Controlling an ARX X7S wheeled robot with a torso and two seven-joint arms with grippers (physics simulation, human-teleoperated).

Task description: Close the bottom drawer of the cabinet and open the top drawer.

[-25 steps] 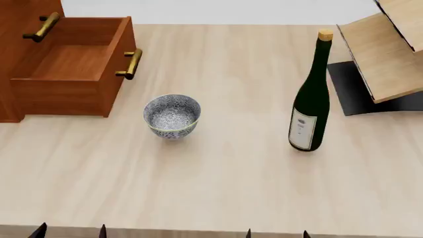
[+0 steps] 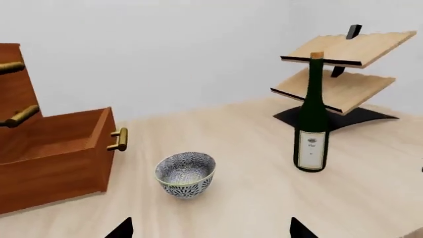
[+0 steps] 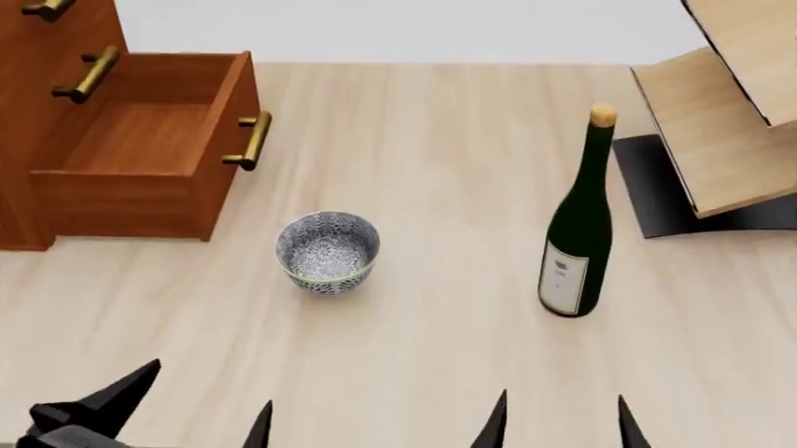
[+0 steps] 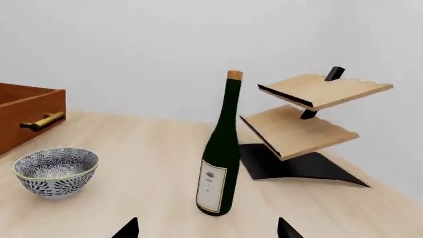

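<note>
The reddish-brown cabinet (image 3: 37,112) stands at the table's far left. Its bottom drawer (image 3: 137,140) is pulled out and shows an empty inside, its brass handle (image 3: 249,140) facing the table's middle. In the left wrist view the bottom drawer (image 2: 53,158) sits under two shut tiers. The top and middle drawers' handles show near the head view's edge; the top drawer handle (image 2: 10,67) also shows from the left wrist. My left gripper (image 3: 205,403) and right gripper (image 3: 561,415) hang open over the near table edge, holding nothing, well short of the cabinet.
A patterned bowl (image 3: 327,250) sits just in front of the open drawer. A dark green bottle (image 3: 576,233) stands upright to the right of the middle. A pale plywood stand (image 3: 722,121) on a black base occupies the far right.
Both grippers have come further up into the head view from its lower edge. The view has shifted, so more of the cabinet front shows. The drawer, bowl and bottle have not moved.
</note>
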